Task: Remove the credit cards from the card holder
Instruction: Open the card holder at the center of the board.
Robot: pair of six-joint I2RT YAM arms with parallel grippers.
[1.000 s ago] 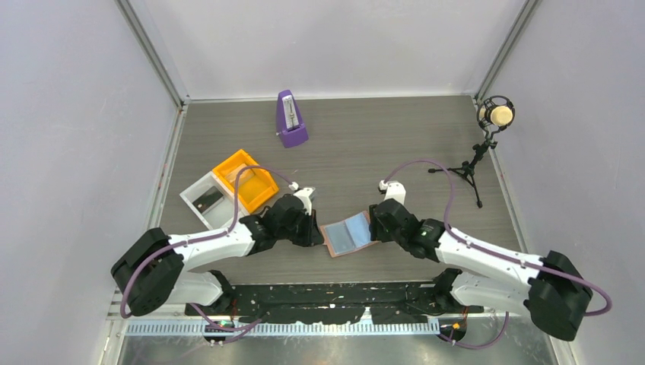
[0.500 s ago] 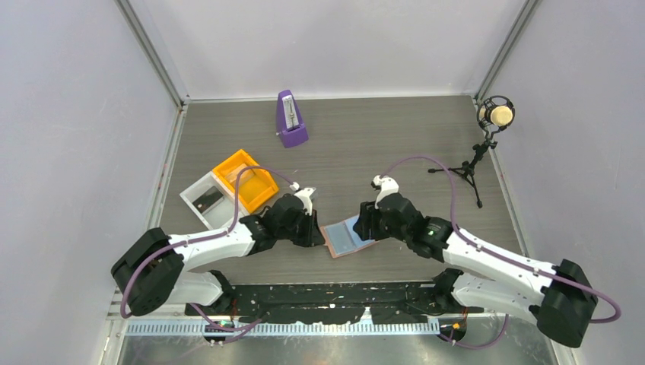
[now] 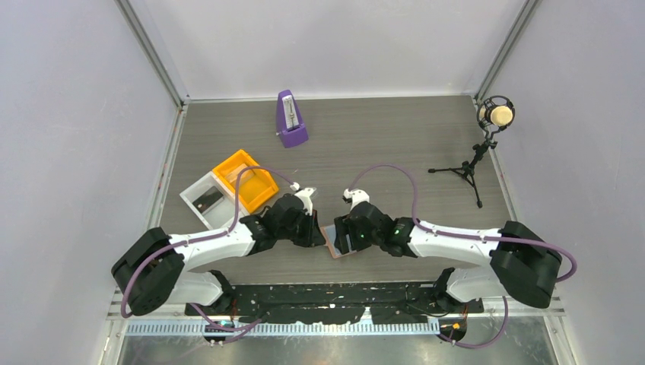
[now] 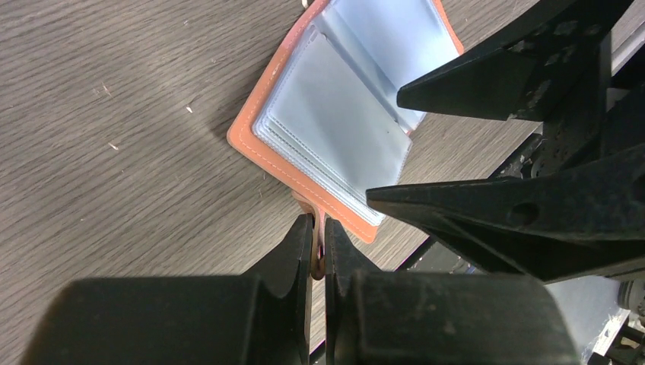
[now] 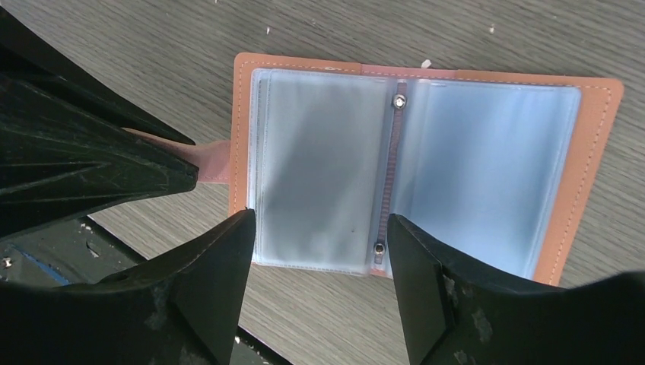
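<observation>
Swinging leftward since a second ago, the right end effector (image 5: 318, 228) now hovers, fingers spread wide, over the opened card holder (image 5: 487, 160), which lies flat on the table (image 3: 380, 137) between both arms; the left end effector (image 4: 318, 232) is clenched on its side tab (image 5: 214, 163).

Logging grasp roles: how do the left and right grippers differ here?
The left gripper is shut on the card holder's side tab; the right gripper is open. The left sits at the holder's edge; the right straddles one inner page. Both are at the open holder.
</observation>
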